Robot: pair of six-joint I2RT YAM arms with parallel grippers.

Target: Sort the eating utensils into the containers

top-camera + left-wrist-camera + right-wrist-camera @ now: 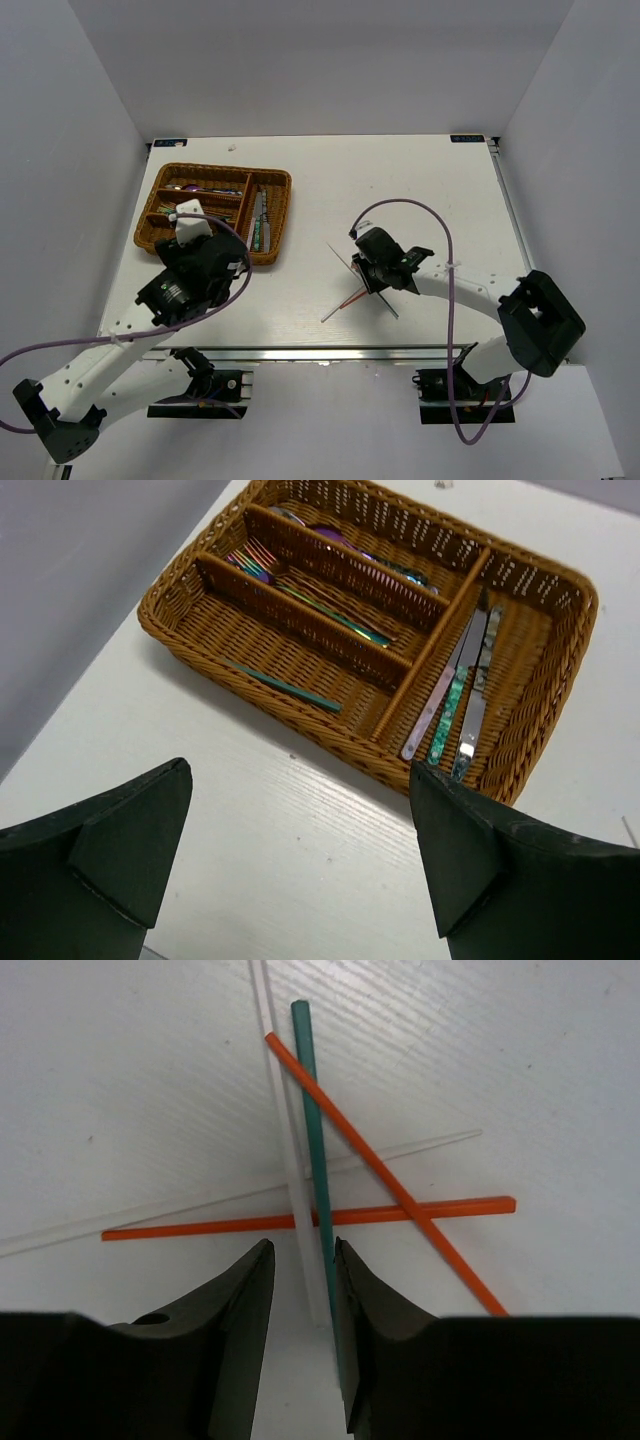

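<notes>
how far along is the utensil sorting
Done: spoons, forks and knives lie in the wicker tray, plus one teal chopstick. In hand: the right gripper straddles a white chopstick on the table, not clearly gripping. Left: that, another white chopstick, a loose teal one, two orange chopsticks. Left gripper open, empty.

Top external: fixed overhead at the near side, far off, looking down on the whole bench [400, 180] | Left wrist: close, slanting down onto the wicker tray [560, 670], also seen from above | Right wrist: closest, over crossed chopsticks [460, 1207], likewise shared.
</notes>
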